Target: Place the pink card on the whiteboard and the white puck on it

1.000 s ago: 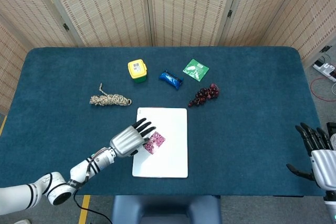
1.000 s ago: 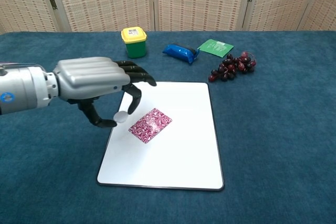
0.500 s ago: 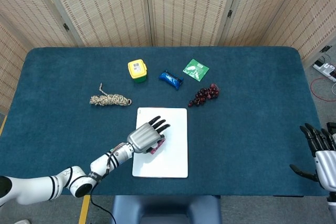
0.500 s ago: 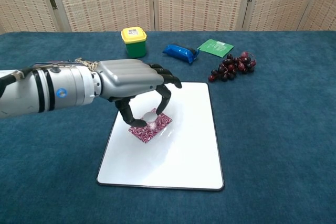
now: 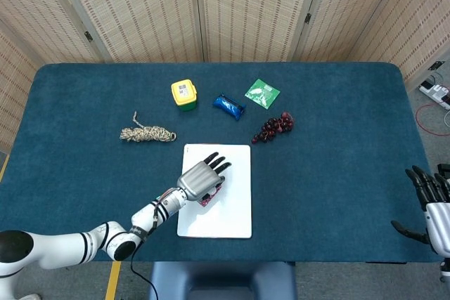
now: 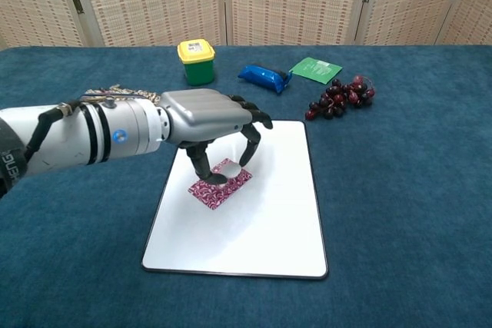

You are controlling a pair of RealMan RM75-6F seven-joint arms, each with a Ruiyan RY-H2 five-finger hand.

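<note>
Pink card (image 6: 221,185) flat on the whiteboard (image 6: 261,220), toward its left half, with the left robot hand (image 6: 211,117) arched directly over it. White puck (image 6: 229,166) pinched between thumb and a fingertip, low above the card or perhaps already touching; cannot tell which from either view. Right robot hand (image 5: 430,209) idle at the worktop's far right edge, fingers spread, holding nothing. Likely risks from here: letting go before the puck sits flat, so it rolls off onto bare board; dragging the light card sideways with a fingertip during release; nudging the whiteboard itself. Grapes (image 5: 273,126) and rope (image 5: 147,133) well apart, no hazard.
</note>
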